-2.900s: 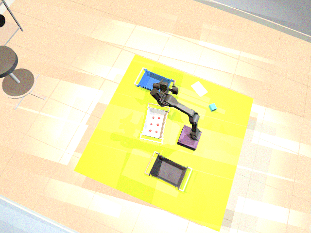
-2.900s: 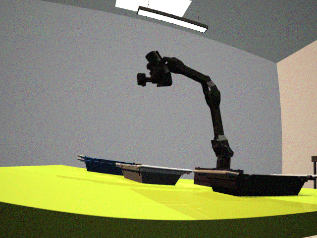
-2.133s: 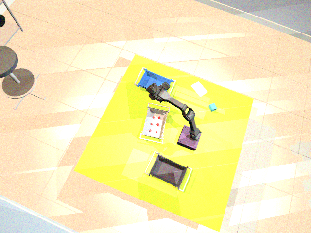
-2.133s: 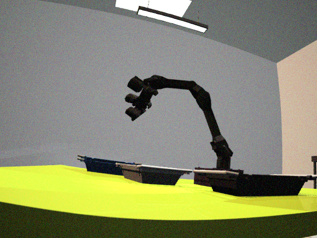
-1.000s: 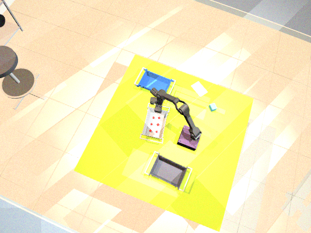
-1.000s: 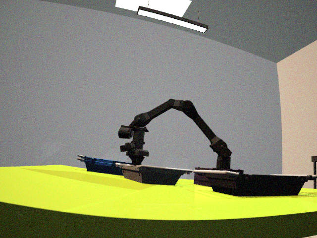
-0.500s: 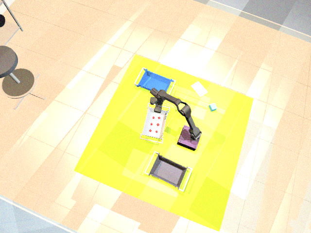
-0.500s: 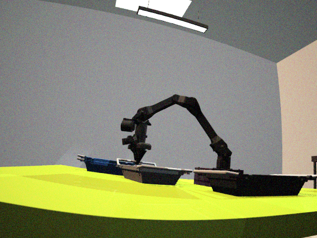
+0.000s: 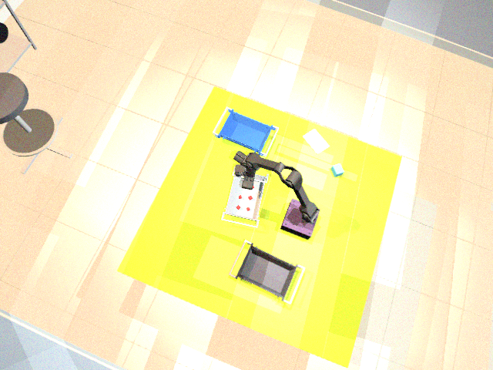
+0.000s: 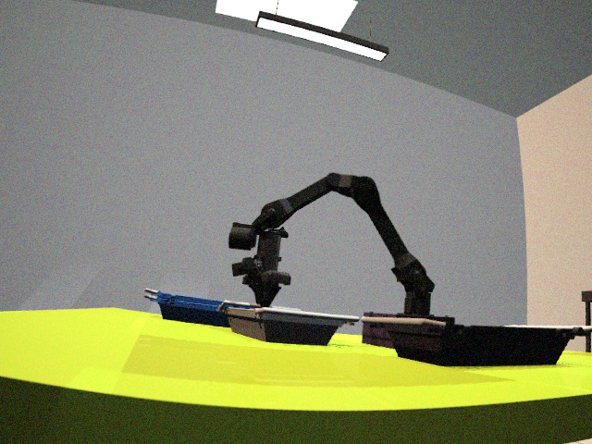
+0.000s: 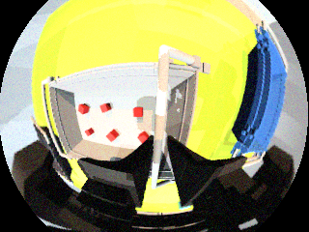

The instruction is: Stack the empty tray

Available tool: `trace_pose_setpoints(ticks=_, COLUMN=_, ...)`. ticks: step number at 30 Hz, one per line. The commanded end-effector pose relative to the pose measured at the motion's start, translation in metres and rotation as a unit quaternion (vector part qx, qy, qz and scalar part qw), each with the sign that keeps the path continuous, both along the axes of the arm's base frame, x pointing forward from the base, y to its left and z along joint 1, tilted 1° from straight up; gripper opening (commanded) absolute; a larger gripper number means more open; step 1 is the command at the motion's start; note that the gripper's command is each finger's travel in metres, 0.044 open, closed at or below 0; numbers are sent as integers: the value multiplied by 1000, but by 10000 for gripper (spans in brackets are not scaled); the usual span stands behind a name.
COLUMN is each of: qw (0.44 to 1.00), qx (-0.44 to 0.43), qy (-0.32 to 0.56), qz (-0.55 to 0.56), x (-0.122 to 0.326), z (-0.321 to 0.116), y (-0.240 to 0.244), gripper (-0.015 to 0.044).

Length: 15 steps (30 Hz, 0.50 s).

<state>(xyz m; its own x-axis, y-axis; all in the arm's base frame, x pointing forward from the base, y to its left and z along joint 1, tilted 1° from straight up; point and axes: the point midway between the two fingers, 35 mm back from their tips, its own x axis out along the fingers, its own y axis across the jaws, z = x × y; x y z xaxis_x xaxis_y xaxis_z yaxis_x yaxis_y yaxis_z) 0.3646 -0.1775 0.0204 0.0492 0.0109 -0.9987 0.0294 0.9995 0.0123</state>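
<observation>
White plastic tray with red blocks (image 9: pixel 243 202) (image 10: pixel 299 329) (image 11: pixel 116 121) sits centre-frame in the top view, long axis running down-frame from the black gripper (image 9: pixel 247 185) (image 10: pixel 265 304) (image 11: pixel 160 138), whose fingers stand slightly apart, unclamped, at the white upper-end bar (image 9: pixel 259 176) (image 10: pixel 239 302) (image 11: pixel 162 97)

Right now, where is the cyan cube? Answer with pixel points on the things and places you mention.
In the top view, the cyan cube (image 9: pixel 337 169) sits on the yellow surface, right of the arm's raised elbow, with the white rectangle (image 9: pixel 316 140) its nearest neighbour, just up and to the left.
</observation>
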Motion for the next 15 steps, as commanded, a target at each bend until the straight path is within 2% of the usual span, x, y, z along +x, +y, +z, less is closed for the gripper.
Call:
trace_pose_setpoints(ticks=1, qw=1000, qx=-2, qy=3, qz=-5, x=-2, z=-4, y=3, gripper=90)
trace_pose_setpoints(ticks=10, qw=1000, qx=-2, qy=3, qz=-5, x=-1, z=39, y=0, gripper=90)
trace_pose_setpoints(ticks=15, qw=1000, qx=-2, qy=1, qz=-3, x=-1, z=35, y=1, gripper=90)
